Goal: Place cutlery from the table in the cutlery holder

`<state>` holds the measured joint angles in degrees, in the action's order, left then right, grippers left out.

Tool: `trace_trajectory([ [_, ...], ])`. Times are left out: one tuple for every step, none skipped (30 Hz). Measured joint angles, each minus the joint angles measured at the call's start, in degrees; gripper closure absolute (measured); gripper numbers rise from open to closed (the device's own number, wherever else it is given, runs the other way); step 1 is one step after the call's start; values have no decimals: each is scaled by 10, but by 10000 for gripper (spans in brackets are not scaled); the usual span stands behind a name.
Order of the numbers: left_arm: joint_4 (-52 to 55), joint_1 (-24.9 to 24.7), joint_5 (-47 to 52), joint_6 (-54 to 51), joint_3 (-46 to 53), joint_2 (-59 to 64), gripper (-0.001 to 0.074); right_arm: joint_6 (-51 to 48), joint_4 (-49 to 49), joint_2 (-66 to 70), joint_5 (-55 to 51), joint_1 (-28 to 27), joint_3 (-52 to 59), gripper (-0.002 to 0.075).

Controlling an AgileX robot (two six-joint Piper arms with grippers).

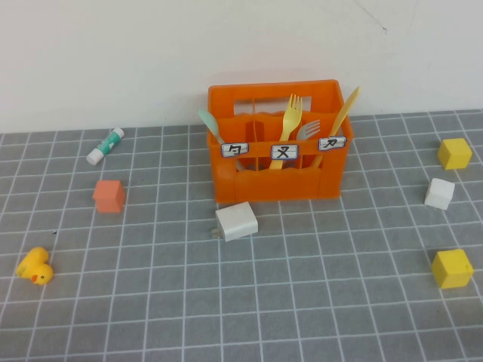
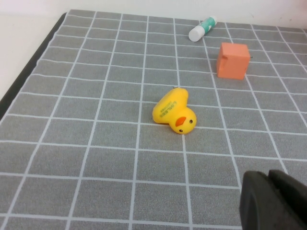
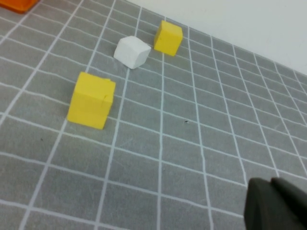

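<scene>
The orange cutlery holder (image 1: 276, 181) stands at the back middle of the grey tiled table (image 1: 249, 302). In it stand the pale green spoon (image 1: 210, 125) on the left, the yellow fork (image 1: 290, 122) in the middle, the grey fork (image 1: 306, 131) beside it, and the yellow knife (image 1: 339, 121) on the right. No cutlery lies on the table. Neither arm shows in the high view. My left gripper (image 2: 268, 189) is shut and empty above the tiles near the yellow duck (image 2: 175, 113). My right gripper (image 3: 272, 191) is shut and empty over the table's right side.
A white adapter block (image 1: 236, 221) lies just in front of the holder. A white-and-green tube (image 1: 105, 145), an orange-pink cube (image 1: 109, 196) and the duck (image 1: 35, 267) are on the left. Two yellow cubes (image 1: 454, 153) (image 1: 452, 268) and a white cube (image 1: 439, 194) are on the right.
</scene>
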<state>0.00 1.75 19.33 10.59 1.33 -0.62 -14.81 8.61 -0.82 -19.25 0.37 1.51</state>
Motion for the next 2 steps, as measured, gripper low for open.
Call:
trace_trajectory([
  [0,0,0,0,0,0,736,0,-1,0,0,0,0,727],
  [0,0,0,0,0,0,736,0,-3,0,-1,0,0,727],
])
